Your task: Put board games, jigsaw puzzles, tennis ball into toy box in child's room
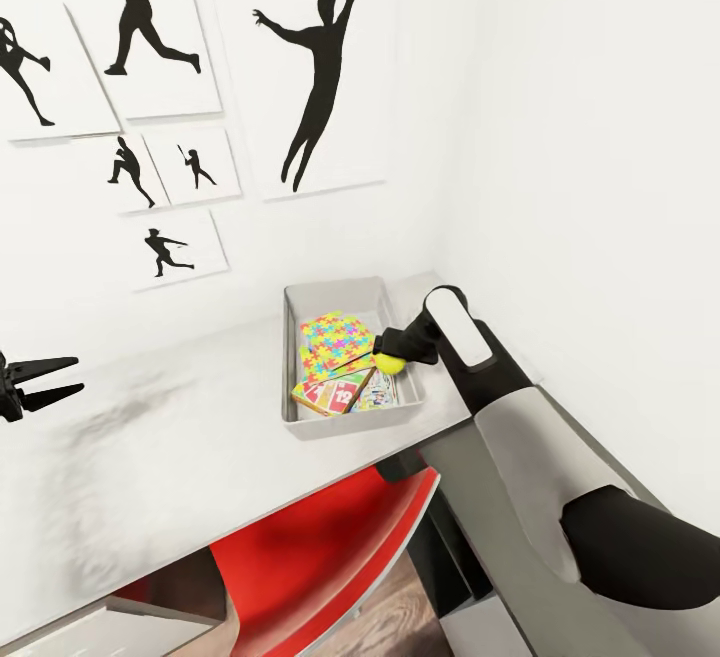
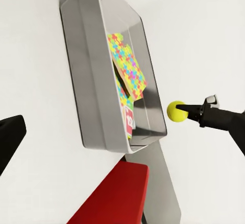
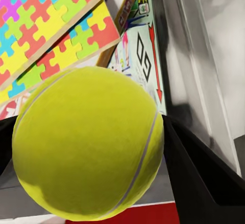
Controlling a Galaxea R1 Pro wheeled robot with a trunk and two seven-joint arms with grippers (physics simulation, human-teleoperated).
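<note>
The white worktop (image 1: 200, 437) is seen against a wall hung with silhouette posters (image 1: 320, 67), with a red chair (image 1: 330, 557) tucked under its front edge. The toy box (image 1: 292, 357) sits on the worktop near the far right corner. Inside it the jigsaw puzzles (image 1: 335, 337) are stacked on top, tilted, with board games (image 1: 335, 395) under and beside them; how many games are in there cannot be told.

The right hand (image 1: 385, 355) is held over the near-right part of the box, clamped on the tennis ball (image 1: 388, 363), both fingers (image 3: 199, 178) pressed to its sides in the right wrist view. In the left wrist view the ball (image 2: 176, 111) is seen just above and slightly outside the box's rim line, not yet inside. The left hand (image 1: 45, 382) hangs well apart at the left edge of the head view, fingers spread, nothing held.

Step judged: dropping the ball in, probably the last item.

To do it well, the ball should be carried a little further inward over the box, then lowered close to the contents before release. A low pocket beside the tilted puzzles is preferred, since a ball let go from height onto the sloped sheet would likely roll or bounce over the shallow wall.
</note>
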